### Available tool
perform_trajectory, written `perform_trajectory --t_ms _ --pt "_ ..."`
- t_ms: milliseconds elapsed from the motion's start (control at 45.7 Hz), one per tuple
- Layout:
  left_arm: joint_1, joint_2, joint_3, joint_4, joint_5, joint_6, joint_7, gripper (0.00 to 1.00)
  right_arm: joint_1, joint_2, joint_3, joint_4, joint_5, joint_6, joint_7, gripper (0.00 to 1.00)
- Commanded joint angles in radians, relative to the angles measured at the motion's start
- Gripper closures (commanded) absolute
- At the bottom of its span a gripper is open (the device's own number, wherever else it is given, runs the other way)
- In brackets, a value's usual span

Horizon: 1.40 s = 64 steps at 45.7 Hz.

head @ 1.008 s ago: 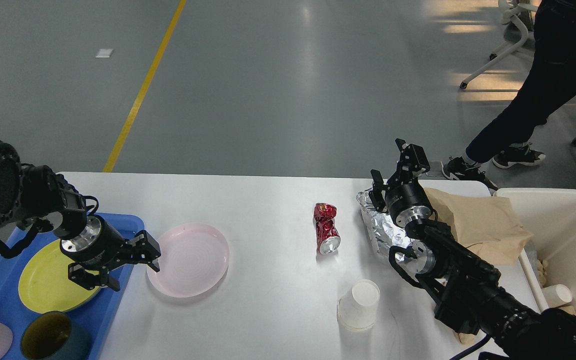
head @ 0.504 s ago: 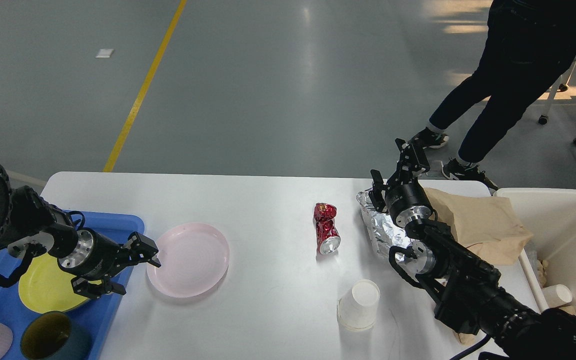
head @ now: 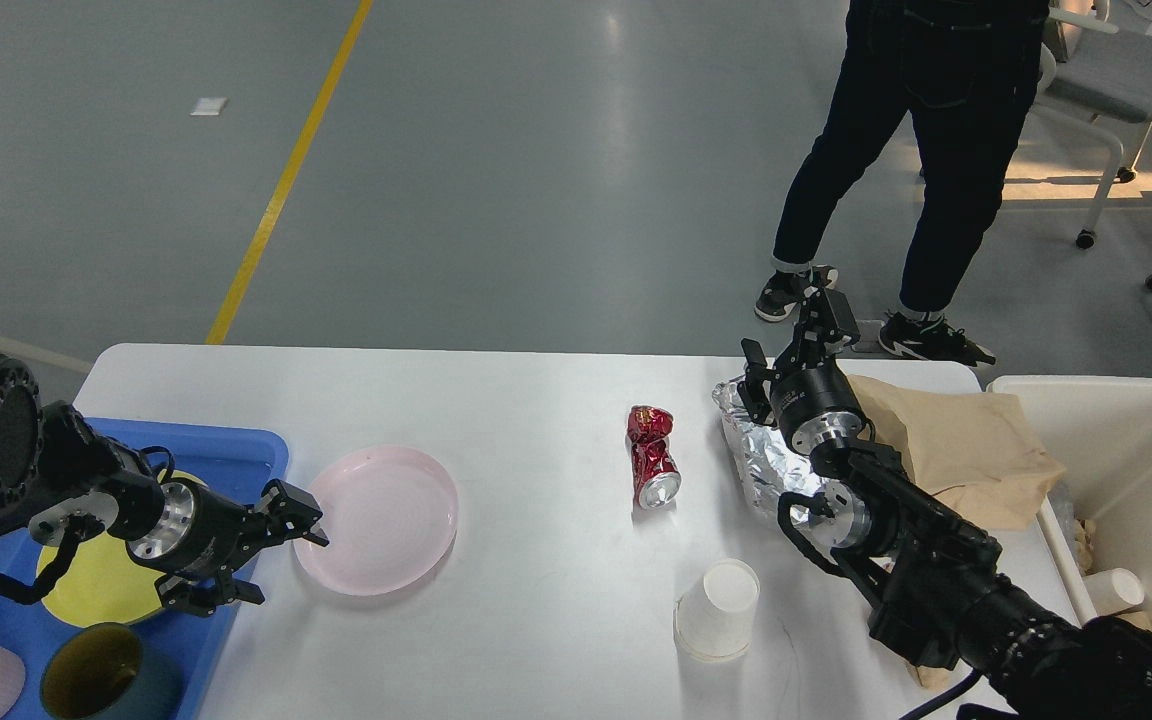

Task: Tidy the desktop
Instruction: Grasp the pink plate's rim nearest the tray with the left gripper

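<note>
Two tools (head: 281,550) (head: 786,335) spread apart over glossy white desktop (head: 536,400), grey floor (head: 536,150) beyond.

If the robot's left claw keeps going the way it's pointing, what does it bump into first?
Most likely the pink plate. The left claw points right at its near rim, though its height above the desktop is unclear.

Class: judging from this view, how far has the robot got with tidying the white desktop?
Done: yellow plate and dark cup sit in the blue plastic tray. In hand: nothing; the open left hand is at the pink plate's edge. Left: crushed red can, white paper cup, crumpled foil, brown paper bag.
</note>
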Motion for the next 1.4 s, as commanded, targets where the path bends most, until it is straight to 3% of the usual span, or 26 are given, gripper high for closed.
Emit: perform_trajectory --t_ms 0,175,657,1161,1380 --pt "0.042 -0.001 -0.015 0.031 0.0 0.054 0.003 0.12 0.0 0.0 0.0 0.0 0.0 0.0 0.0 0.0" --pt "0.091 -0.001 -0.055 0.071 0.0 0.07 0.006 0.12 0.0 0.0 0.0 0.0 0.0 0.0 0.0 0.0" --pt "0.086 -0.004 -0.073 0.079 0.003 0.069 0.006 0.17 0.0 0.0 0.0 0.0 0.0 0.0 0.0 0.0" --pt "0.088 -0.009 -0.072 0.079 0.014 0.055 0.01 0.42 0.0 0.0 0.0 0.0 0.0 0.0 0.0 0.0" --pt "0.089 -0.009 -0.073 0.077 0.014 0.055 0.066 0.56 0.0 0.0 0.0 0.0 0.0 0.0 0.0 0.0"
